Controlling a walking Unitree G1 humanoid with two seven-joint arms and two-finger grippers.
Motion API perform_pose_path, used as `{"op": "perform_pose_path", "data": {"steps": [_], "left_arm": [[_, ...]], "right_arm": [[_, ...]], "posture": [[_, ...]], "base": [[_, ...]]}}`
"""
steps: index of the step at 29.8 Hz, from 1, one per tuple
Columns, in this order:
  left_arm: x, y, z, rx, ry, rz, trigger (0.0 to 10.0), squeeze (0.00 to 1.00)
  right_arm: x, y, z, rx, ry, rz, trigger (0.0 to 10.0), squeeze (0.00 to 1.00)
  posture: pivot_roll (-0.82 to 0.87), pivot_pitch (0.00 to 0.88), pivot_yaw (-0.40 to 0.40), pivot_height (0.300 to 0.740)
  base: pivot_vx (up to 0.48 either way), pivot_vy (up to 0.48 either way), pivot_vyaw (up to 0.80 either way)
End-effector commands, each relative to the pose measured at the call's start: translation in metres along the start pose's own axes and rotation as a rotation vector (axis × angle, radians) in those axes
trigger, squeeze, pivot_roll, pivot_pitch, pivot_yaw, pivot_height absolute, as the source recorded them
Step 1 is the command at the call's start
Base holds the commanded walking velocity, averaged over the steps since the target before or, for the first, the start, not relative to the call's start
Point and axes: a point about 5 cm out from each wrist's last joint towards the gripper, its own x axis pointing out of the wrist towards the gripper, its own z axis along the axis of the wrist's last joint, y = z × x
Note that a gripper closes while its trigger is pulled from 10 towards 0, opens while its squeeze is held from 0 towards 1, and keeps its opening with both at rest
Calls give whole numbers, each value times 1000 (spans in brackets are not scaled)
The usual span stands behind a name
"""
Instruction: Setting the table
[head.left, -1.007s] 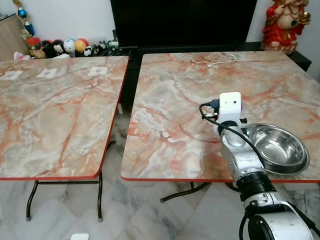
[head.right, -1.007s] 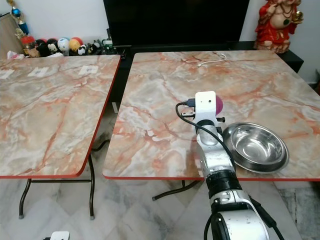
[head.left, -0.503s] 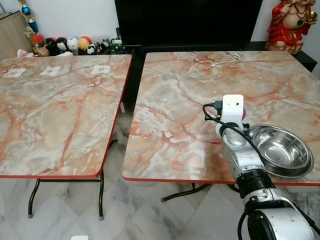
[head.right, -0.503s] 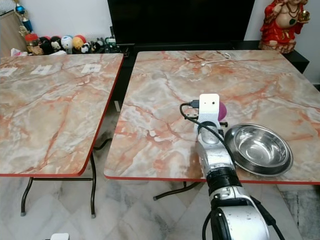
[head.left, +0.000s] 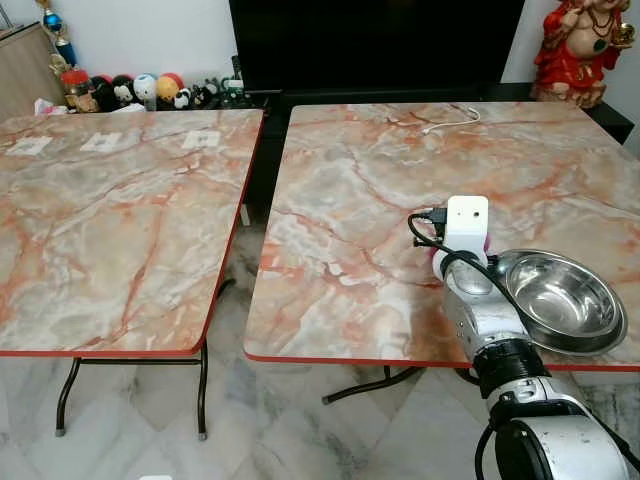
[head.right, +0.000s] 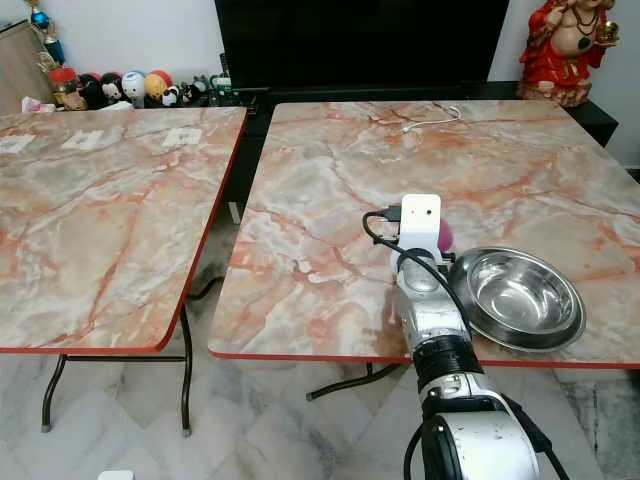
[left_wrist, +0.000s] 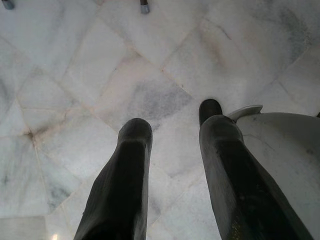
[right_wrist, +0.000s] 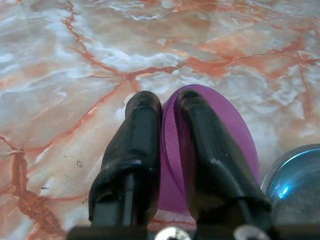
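Translucent purple plastic marks the cup (right_wrist: 215, 140): it is round-rimmed, thin-walled and tipped so that its open mouth faces the wrist camera. The right gripper (right_wrist: 167, 107) is closed on its rim, one black finger inside the mouth and the other pressed against the outside of the wall. In the head views only a sliver of purple shows at the edge of the white wrist camera box (head.left: 466, 223), low over the right-hand bench (head.left: 360, 200) near its front edge.

Just beside the cup, on the robot's right, a shiny stainless steel bowl (head.left: 562, 298) sits upright on the bench, close to the front edge; its rim glints at the corner of the right wrist view. The bench top is a marble pattern of grey, cream and orange veins with a red edge band. A white cable (head.right: 432, 118) lies near its far edge.

A second bench (head.left: 110, 220) of the same pattern stands to the left across a narrow gap, with three small white papers (head.left: 100, 142) near its far side.

The left gripper (left_wrist: 175, 132) hangs over the pale marble floor (left_wrist: 125, 65), its two black fingers apart with nothing between them.

Behind the benches are a dark screen (head.left: 375, 40), a row of small figurines (head.left: 140, 92) and a red statue (head.left: 578, 45).
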Motion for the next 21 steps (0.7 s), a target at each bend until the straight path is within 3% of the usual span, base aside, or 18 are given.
{"op": "perform_pose_path", "data": {"steps": [1, 3, 5, 6, 7, 21], "left_arm": [[-1, 5, -4, -10, 20, 12, 10000, 0], [-1, 5, -4, -12, 20, 11, 10000, 0], [-1, 5, -4, -11, 20, 10, 10000, 0], [-1, 5, -3, -11, 20, 10, 10000, 0], [-1, 4, -3, -11, 20, 10, 10000, 0], [-1, 4, -4, -7, 25, 8, 10000, 0]], "right_arm": [[1, 1, 2, 5, 11, -2, 10000, 506], [1, 1, 2, 3, 14, -3, 10000, 490], [1, 0, 2, 3, 15, -4, 10000, 341], [1, 0, 2, 2, 15, -5, 10000, 47], [1, 0, 2, 2, 16, -6, 10000, 0], [1, 6, -2, -53, 24, 48, 10000, 0]], "posture": [[-68, 0, 36, 740], [-68, 0, 35, 740], [-69, 0, 36, 740], [-69, 0, 36, 740], [-69, 0, 36, 740], [-67, 0, 33, 740]], "base": [[0, 0, 0], [0, 0, 0], [0, 0, 0], [0, 0, 0], [0, 0, 0], [0, 0, 0]]}}
